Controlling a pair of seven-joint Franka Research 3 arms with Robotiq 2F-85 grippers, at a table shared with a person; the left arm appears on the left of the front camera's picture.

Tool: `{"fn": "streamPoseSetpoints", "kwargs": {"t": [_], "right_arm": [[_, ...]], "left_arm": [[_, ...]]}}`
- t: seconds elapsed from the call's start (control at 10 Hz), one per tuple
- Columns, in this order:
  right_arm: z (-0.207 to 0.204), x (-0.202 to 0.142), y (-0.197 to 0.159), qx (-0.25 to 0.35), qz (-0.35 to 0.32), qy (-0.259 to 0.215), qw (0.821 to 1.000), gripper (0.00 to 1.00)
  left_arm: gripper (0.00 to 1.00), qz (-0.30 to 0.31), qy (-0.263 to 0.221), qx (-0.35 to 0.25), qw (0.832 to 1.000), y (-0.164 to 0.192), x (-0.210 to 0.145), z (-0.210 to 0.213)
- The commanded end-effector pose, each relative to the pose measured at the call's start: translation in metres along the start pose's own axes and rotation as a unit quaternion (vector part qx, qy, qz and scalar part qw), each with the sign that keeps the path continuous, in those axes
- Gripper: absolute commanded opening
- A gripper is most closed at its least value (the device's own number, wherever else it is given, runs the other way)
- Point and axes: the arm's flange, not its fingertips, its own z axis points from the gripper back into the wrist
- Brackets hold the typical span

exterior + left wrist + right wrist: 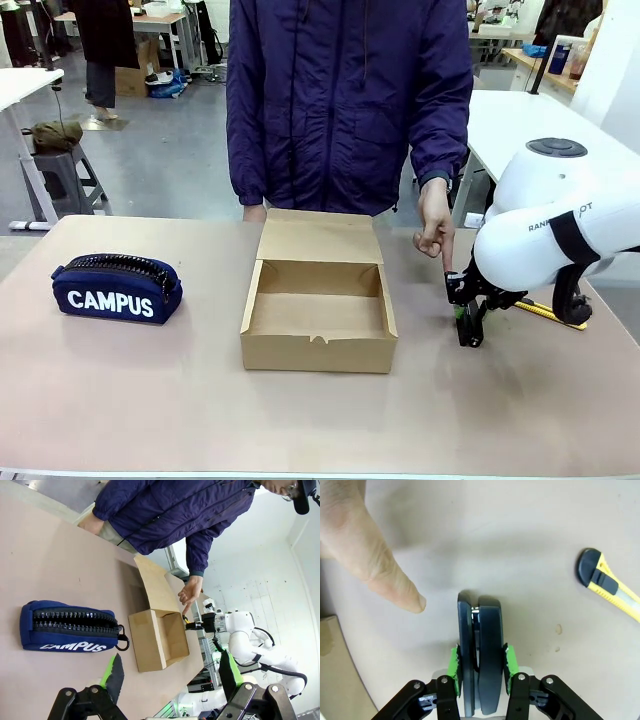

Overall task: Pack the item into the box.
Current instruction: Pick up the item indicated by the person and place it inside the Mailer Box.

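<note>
Gripping the small black stapler [487,630] on the beige table [150,400], the right gripper [480,662] has its green pads clamped against the stapler's two long sides, its fingers pointing down at the tabletop. The stapler lies to the right of the box [318,352], apart from it and outside it. A person in a dark blue jacket stands at the far side, and their hand [434,225] points one finger down at the table, with the fingertip just beside the stapler; whether it touches the stapler cannot be told. A yellow-and-black utility knife [612,587] lies on the table near the stapler, on the side away from the finger. The brown cardboard box sits in the middle of the table with its hinged lid open and leaning back toward the person. A navy pencil pouch [117,288] printed "CAMPUS" lies well to the left of the box. In the left wrist view the left gripper [170,672] hangs above the table near the pouch, its fingers spread wide apart and holding nothing.
</note>
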Motion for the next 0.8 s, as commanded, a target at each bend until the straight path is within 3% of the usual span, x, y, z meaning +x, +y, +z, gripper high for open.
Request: {"fn": "streamPoseSetpoints", "kwargs": {"t": [0.0, 0.3, 0.7], "right_arm": [[-0.003, 0.002, -0.005, -0.017, -0.012, 0.012, 1.000, 0.00], [-0.013, 0.000, -0.007, -0.014, -0.015, 0.013, 1.000, 0.00], [0.042, -0.016, -0.038, 0.007, 0.064, 0.049, 0.997, 0.00]], "left_arm": [[1.00, -0.011, -0.009, -0.012, 1.000, 0.000, 0.000, -0.001], [1.00, -0.011, -0.009, -0.012, 1.000, 0.000, 0.000, -0.001], [1.00, -0.011, -0.009, -0.012, 1.000, 0.000, 0.000, -0.001]]}}
